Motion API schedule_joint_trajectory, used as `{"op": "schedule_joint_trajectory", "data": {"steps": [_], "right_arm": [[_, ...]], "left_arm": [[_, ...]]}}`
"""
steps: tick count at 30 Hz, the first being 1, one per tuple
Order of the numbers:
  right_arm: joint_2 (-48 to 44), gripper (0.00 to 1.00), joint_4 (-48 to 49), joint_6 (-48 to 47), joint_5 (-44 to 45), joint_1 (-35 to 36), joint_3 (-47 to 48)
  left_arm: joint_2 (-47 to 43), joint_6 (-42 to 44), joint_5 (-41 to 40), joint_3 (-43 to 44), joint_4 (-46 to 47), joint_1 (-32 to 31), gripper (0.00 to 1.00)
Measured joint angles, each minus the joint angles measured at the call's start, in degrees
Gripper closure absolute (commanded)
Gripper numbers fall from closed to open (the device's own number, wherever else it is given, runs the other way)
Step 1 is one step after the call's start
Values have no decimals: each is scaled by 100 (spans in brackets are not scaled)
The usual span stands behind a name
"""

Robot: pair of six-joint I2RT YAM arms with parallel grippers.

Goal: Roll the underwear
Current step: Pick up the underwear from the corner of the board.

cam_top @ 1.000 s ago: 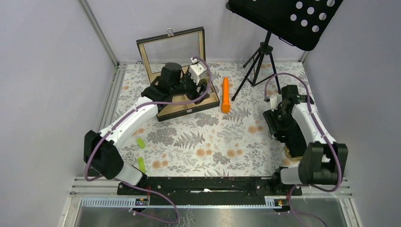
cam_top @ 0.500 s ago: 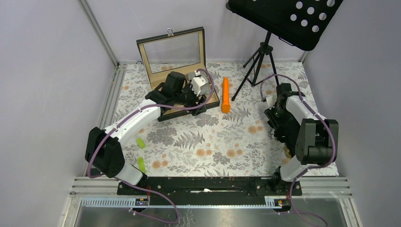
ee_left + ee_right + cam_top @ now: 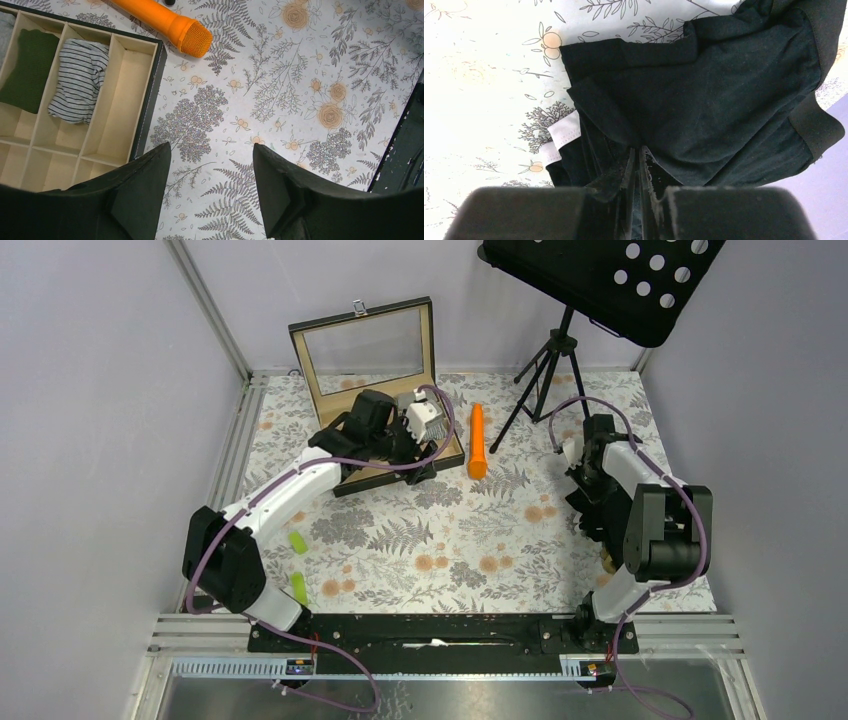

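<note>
A plain black underwear point(image 3: 704, 95) with a white label lies spread on the flowered cloth at the right side of the table point(image 3: 596, 515). My right gripper point(image 3: 636, 150) is down on it, jaws pressed together with a fold of the black cloth pinched between them. A light grey striped underwear point(image 3: 80, 80) lies rolled in one compartment of the wooden box point(image 3: 150, 95), with a dark one point(image 3: 27, 70) in the compartment beside it. My left gripper point(image 3: 210, 147) hovers open over the bare cloth just in front of the box, nothing between its fingers.
An orange microphone lies right of the open-lidded box point(image 3: 395, 472). A music stand's tripod point(image 3: 548, 365) stands at the back right. Two green pieces point(image 3: 297, 542) lie near the left arm. Walls close in both sides.
My right gripper's jaws have closed on the black underwear and that arm has come down on it. The left gripper drifted slightly away from the box and stays open.
</note>
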Motion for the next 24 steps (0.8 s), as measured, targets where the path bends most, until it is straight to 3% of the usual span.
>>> {"op": "schedule_joint_trajectory", "data": {"steps": [2, 6, 11, 17, 19, 24], "right_arm": [[-7, 100, -9, 2, 15, 0, 7], [-164, 100, -251, 11, -24, 0, 203], [-1143, 100, -793, 42, -391, 0, 946], [-2271, 100, -1613, 57, -1600, 39, 2291], [-2500, 100, -1917, 83, -2046, 297, 2455], [-2693, 100, -2573, 505, -3171, 1982, 2579]], "left_arm": [[17, 22, 0, 55, -37, 0, 34], [37, 79, -4, 131, -107, 0, 34], [39, 96, -26, 133, -153, 9, 34], [173, 92, -57, 170, -151, 13, 34], [236, 90, -109, 201, -146, 17, 34], [293, 96, -267, 229, -179, 105, 34]]}}
